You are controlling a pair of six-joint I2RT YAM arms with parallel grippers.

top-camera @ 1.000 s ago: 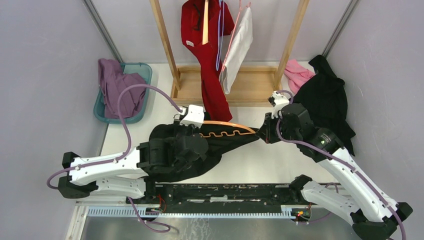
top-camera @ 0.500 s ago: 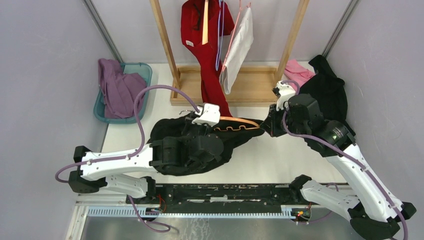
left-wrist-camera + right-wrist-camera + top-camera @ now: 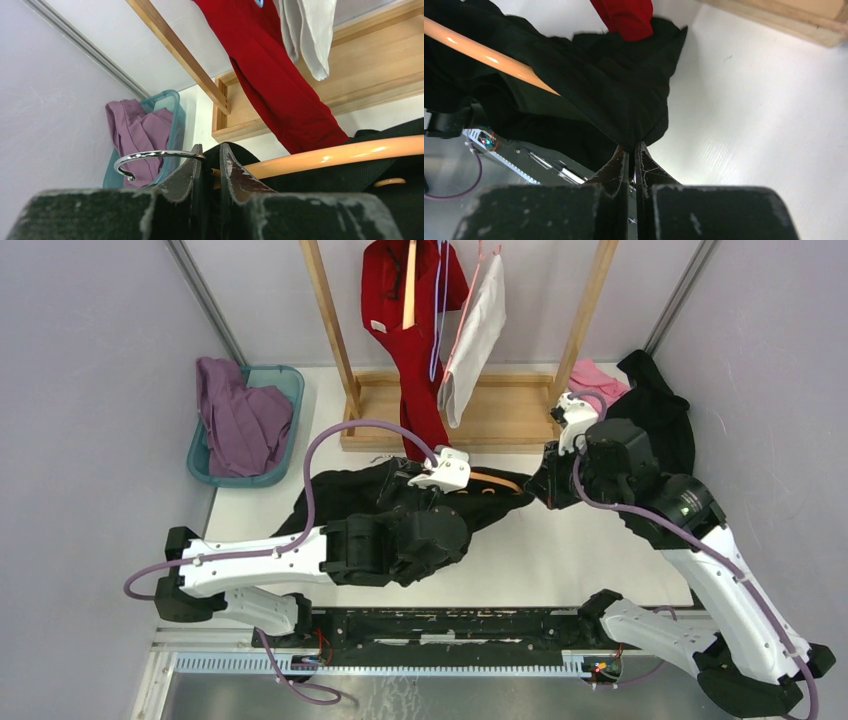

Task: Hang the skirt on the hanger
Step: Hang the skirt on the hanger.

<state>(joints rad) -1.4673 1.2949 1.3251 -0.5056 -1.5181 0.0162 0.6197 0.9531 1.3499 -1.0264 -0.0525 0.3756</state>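
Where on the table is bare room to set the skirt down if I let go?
Largest bare patch of table: between the skirt, the right arm and the near rail. A narrow strip runs between the teal basket and the rack base. Crowded: the far right corner, under the black garment.

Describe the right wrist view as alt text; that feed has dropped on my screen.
The right gripper is shut on a corner of the black skirt, with the white table behind it. An orange hanger disappears under the fabric at upper left, and a red garment hangs in at the top edge.
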